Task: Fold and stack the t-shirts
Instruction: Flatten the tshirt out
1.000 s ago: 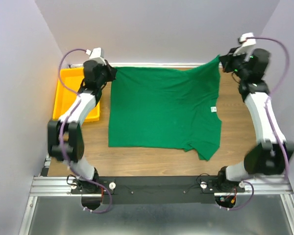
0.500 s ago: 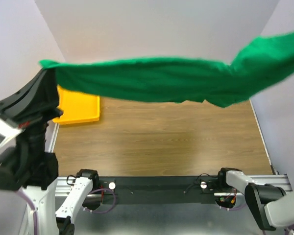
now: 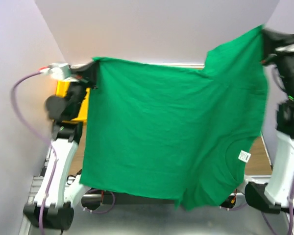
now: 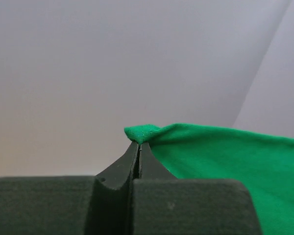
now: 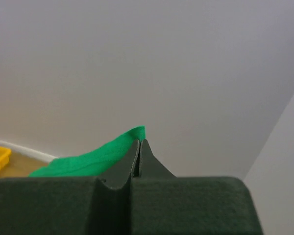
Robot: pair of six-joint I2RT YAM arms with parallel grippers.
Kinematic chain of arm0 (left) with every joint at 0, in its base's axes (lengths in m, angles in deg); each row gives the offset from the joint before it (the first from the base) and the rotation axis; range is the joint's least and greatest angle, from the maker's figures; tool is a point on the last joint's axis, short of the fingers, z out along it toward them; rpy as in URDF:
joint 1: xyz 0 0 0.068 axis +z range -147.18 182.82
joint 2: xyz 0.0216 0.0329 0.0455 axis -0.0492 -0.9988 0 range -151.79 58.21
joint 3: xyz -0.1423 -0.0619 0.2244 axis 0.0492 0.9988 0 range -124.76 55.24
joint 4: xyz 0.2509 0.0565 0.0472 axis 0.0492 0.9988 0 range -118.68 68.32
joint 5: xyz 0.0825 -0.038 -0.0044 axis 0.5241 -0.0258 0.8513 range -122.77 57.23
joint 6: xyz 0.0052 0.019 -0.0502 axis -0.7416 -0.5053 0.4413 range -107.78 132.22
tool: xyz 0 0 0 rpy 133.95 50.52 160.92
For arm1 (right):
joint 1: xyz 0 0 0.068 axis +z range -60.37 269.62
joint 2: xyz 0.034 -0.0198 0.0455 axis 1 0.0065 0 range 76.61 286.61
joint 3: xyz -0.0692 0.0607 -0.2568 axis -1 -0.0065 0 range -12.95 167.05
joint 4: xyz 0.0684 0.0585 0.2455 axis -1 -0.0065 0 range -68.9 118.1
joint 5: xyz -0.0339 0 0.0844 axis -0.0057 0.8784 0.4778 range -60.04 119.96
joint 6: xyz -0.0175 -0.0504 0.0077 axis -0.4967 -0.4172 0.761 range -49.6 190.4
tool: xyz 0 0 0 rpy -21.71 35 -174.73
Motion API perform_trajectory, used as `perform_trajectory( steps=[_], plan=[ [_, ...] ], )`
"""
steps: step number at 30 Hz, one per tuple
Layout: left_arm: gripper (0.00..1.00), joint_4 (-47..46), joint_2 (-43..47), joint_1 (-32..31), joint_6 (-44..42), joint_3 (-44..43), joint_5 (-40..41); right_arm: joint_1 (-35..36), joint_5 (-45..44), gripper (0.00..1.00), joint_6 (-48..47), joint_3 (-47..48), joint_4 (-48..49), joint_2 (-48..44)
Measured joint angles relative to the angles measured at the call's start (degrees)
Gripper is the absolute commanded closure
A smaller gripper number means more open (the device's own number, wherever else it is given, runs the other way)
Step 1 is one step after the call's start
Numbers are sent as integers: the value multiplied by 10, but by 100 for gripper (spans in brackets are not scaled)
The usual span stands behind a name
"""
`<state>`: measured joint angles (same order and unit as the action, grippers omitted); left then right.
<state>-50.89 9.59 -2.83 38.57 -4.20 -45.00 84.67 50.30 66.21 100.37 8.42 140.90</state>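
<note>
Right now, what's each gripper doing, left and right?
Left gripper: shut on the green t-shirt, pinching a top corner.
Right gripper: shut on the green t-shirt, pinching its other raised corner.

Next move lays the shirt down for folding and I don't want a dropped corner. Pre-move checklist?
1. left hand shut on a top corner of the t-shirt: ok.
2. right hand shut on the other top corner: ok.
3. t-shirt hangs spread between both hands, no twist: ok.
4. neck tag in sight, lower right: ok.
5. table free under the t-shirt: cannot tell, cloth hides most of it.
6. Lower hem clear of the arm bases: cannot tell.
</note>
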Motion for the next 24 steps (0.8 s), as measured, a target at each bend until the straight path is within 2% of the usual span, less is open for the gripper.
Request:
perform_trajectory(
  steps=[5,7,10,13,16,20,24],
  plan=[
    [100,-19,-163,0,3,81,0,0,1,99,-15,-276,69,16],
    [100,-24,-242,-1,2,80,-1,0,1,99,-22,-387,117,42],
    [100,-24,-365,-2,0,46,-5,0,1,99,-29,-492,181,103],
    [100,-3,-507,-6,-3,-42,-11,0,1,99,-31,-516,233,191],
    [100,28,-603,-11,-7,-127,-12,0,-2,99,-32,-513,283,286],
    [100,75,-678,-14,-16,-211,-5,0,-19,100,-32,-482,306,371],
    [100,112,-710,-15,-24,-273,2,0,-43,99,-30,-449,325,400]
  ],
)
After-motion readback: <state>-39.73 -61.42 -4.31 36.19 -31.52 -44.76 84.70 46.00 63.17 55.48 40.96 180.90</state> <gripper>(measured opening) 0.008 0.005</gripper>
